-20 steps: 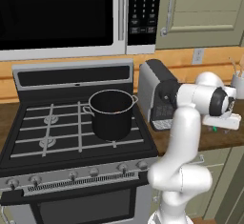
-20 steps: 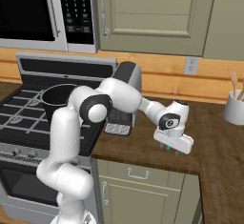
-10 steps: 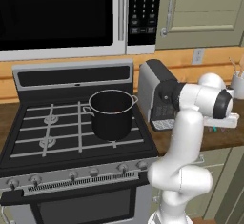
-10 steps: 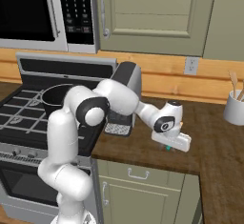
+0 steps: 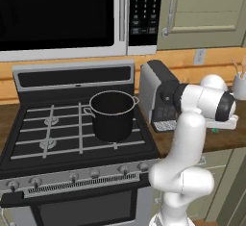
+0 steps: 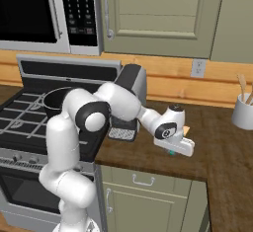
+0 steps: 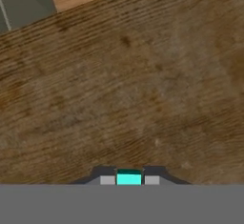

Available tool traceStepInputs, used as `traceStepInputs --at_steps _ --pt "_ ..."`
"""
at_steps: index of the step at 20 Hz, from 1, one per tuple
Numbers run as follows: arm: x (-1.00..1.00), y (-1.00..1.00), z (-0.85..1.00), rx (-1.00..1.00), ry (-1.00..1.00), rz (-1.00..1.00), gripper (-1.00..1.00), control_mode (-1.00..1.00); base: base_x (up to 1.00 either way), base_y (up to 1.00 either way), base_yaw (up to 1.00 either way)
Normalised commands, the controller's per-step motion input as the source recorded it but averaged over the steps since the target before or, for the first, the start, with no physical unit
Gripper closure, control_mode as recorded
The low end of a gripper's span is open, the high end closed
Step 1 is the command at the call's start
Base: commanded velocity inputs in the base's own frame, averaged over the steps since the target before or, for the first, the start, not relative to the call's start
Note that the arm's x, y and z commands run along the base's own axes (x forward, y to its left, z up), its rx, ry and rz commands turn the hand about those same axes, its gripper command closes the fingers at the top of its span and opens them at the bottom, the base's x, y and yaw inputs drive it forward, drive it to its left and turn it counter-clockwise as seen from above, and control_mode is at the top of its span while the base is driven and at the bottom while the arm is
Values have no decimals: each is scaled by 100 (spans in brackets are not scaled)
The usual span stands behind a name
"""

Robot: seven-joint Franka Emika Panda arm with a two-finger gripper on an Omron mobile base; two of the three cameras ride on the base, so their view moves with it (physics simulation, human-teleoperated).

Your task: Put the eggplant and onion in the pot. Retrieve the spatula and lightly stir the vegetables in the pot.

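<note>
On the counter (image 7: 143,85), gripper (image 7: 129,179) around spatula (image 7: 129,178).

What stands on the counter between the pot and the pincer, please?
The coffee machine stands between the pot and the pincer, seen in both base views.

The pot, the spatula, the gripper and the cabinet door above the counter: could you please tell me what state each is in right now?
pot: upright on the stove, no lid; contents cannot be told.
spatula: green part clamped between the fingertips, low over the wooden counter.
gripper: shut on the spatula.
cabinet door: closed.
</note>
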Motion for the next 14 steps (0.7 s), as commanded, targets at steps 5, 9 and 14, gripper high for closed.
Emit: traceStepInputs --at_steps 5,9,14 --pt "-9 2 4 0 -2 11 100 -100 0 0 0" --pt "-80 9 69 -1 -16 20 100 -100 0 0 0" --pt "-100 25 100 -3 -7 30 100 -100 0 0 0"
